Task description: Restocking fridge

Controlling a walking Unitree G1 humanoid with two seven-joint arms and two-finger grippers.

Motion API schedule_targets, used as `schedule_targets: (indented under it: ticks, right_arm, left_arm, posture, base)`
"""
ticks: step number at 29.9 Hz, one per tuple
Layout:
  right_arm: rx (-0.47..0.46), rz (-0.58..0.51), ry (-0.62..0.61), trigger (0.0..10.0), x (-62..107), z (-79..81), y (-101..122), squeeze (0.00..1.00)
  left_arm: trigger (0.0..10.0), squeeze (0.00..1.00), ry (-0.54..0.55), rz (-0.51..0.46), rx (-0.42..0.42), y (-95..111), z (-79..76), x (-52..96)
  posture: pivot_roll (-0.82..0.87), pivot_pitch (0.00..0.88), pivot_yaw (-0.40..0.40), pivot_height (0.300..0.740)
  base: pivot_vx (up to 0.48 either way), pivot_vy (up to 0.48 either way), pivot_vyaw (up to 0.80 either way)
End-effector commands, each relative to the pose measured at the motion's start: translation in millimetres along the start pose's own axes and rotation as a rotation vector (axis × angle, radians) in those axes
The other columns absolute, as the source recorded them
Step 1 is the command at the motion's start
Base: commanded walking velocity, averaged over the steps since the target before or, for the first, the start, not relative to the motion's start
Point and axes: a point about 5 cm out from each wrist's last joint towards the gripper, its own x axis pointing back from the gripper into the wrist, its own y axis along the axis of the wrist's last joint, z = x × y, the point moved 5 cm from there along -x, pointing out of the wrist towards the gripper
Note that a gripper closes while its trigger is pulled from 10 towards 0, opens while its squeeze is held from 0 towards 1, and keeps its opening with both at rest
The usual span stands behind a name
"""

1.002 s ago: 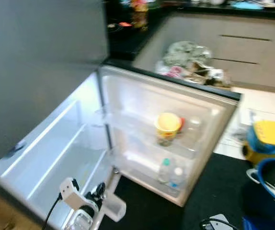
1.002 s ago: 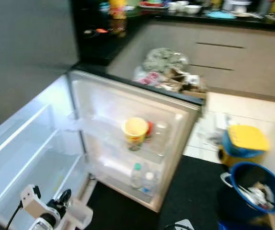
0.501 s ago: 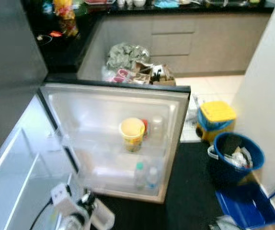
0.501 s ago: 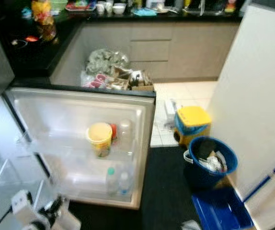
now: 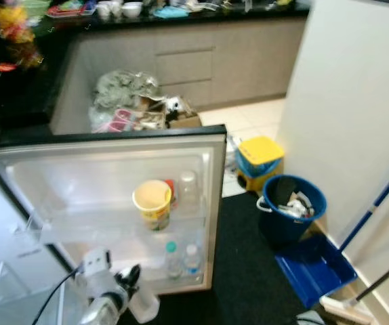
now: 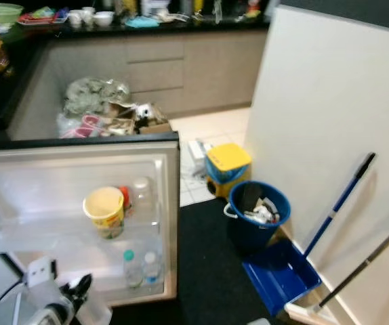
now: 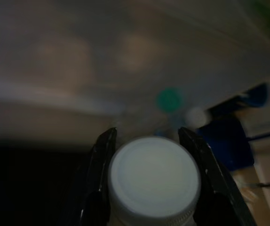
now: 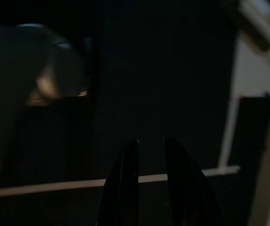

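Observation:
The fridge door (image 5: 106,162) stands wide open before me. On its upper shelf sit a yellow cup (image 5: 152,203) and a clear jar (image 5: 188,189). Two small bottles (image 5: 183,260) stand in its lower shelf. My left gripper (image 7: 151,174) is shut on a white-capped bottle (image 7: 154,176), low and just in front of the door's lower shelf. In the left eye view that bottle (image 5: 144,306) hangs below the black fingers (image 5: 128,277). My right gripper (image 8: 150,150) hangs idle in the dark, fingers close together with nothing between them.
A blue bucket (image 5: 291,210) of rubbish, a yellow-lidded tub (image 5: 259,159) and a blue dustpan (image 5: 314,267) stand right of the door, against a white wall (image 5: 350,101). A heap of bags (image 5: 133,101) lies behind the door. A black mat (image 5: 249,271) covers the floor.
The camera has swung right: the fridge interior slid off to the left, and the wall, bucket and dustpan came into fuller view. My left gripper still holds the bottle.

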Motion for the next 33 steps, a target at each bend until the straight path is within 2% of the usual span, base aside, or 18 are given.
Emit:
schedule_targets:
  ticks: [1, 6, 9, 11, 12, 13, 16, 17, 20, 23, 25, 26, 28, 29, 33]
  right_arm:
    - [0.0, 0.0, 0.012, 10.0, -0.5, 5.0, -3, 0.0]
    - [0.022, 0.021, -0.002, 10.0, 0.6, 0.2, -10, 0.0]
    - [0.036, 0.006, 0.003, 10.0, 0.6, -0.4, -5, 0.0]
    - [0.036, 0.006, 0.003, 10.0, 0.6, -0.4, -5, 0.0]
    - [0.053, -0.001, 0.0, 10.0, 0.9, -3.2, -1, 0.0]
    - [0.053, -0.006, -0.003, 10.0, 1.1, -4.7, 1, 0.0]
    - [0.043, -0.014, -0.012, 10.0, 1.6, -8.2, 3, 0.0]
    - [0.043, -0.014, -0.012, 10.0, 1.6, -8.2, 3, 0.0]
    - [0.044, -0.003, -0.012, 10.0, 1.8, -8.6, -1, 0.0]
    - [0.04, 0.007, -0.008, 10.0, 2.0, -8.0, -5, 0.0]
    - [0.039, 0.009, -0.004, 10.0, 1.9, -6.8, -6, 0.0]
    - [0.039, 0.009, -0.004, 10.0, 1.9, -6.8, -6, 0.0]
    - [0.031, 0.005, -0.002, 10.0, 1.7, -5.6, -5, 0.0]
    - [0.031, 0.005, -0.002, 10.0, 1.7, -5.6, -5, 0.0]
    - [0.028, -0.001, 0.002, 10.0, 1.2, -3.6, -3, 0.0]
  left_arm:
    - [10.0, 0.0, 0.0, 0.005, 0.014, -4, 0.7, 1.8]
    - [10.0, 0.0, -0.007, -0.009, 0.023, -6, -9.1, -2.0]
    - [10.0, 0.0, -0.069, -0.009, -0.058, -6, -24.7, -6.2]
    - [10.0, 0.0, -0.069, -0.009, -0.058, -6, -24.7, -6.2]
    - [10.0, 0.0, -0.203, -0.002, -0.12, -6, -44.6, -7.9]
    - [10.0, 0.0, -0.267, 0.005, -0.144, -7, -53.7, -7.7]
    - [10.0, 0.0, -0.556, 0.078, -0.263, -20, -89.4, 0.4]
    - [10.0, 0.0, -0.556, 0.078, -0.263, -20, -89.4, 0.4]
    - [10.0, 0.0, -0.806, 0.154, -0.375, -28, -111.7, 13.7]
    - [10.0, 0.0, -0.973, 0.183, -0.449, -23, -120.0, 24.9]
    - [10.0, 0.0, -1.077, 0.174, -0.461, -12, -123.5, 33.9]
    - [10.0, 0.0, -1.077, 0.174, -0.461, -12, -123.5, 33.9]
    - [10.0, 0.0, -1.162, 0.136, -0.448, 5, -127.2, 43.4]
    - [10.0, 0.0, -1.162, 0.136, -0.448, 5, -127.2, 43.4]
    - [10.0, 0.0, -1.318, -0.017, -0.398, 58, -134.3, 69.7]
  posture:
    - [-0.01, 0.0, 0.022, 0.74]
    - [-0.04, 0.0, 0.005, 0.74]
    - [-0.04, 0.0, -0.011, 0.74]
    - [-0.04, 0.0, -0.011, 0.74]
    - [-0.06, 0.0, -0.004, 0.74]
    - [-0.06, 0.0, -0.004, 0.74]
    - [-0.06, 0.0, 0.003, 0.74]
    - [-0.06, 0.0, 0.003, 0.74]
    - [-0.05, 0.0, 0.01, 0.74]
    - [-0.05, 0.0, 0.015, 0.74]
    - [-0.05, 0.0, 0.015, 0.74]
    - [-0.05, 0.0, 0.015, 0.74]
    - [-0.05, 0.0, 0.022, 0.74]
    - [-0.05, 0.0, 0.022, 0.74]
    - [-0.05, 0.0, 0.025, 0.74]
  base:
    - [0.0, 0.0, -0.73]
    - [0.0, 0.0, 0.0]
    - [0.0, 0.0, 0.0]
    - [0.0, 0.0, 0.0]
    - [0.0, 0.0, 0.0]
    - [0.0, 0.0, 0.0]
    - [0.0, 0.0, 0.0]
    - [0.0, 0.0, 0.0]
    - [0.0, 0.0, 0.0]
    - [0.0, 0.0, 0.0]
    - [0.0, 0.0, 0.0]
    - [0.0, 0.0, 0.0]
    - [0.0, 0.0, 0.0]
    - [0.0, 0.0, 0.0]
    - [0.0, 0.0, 0.0]
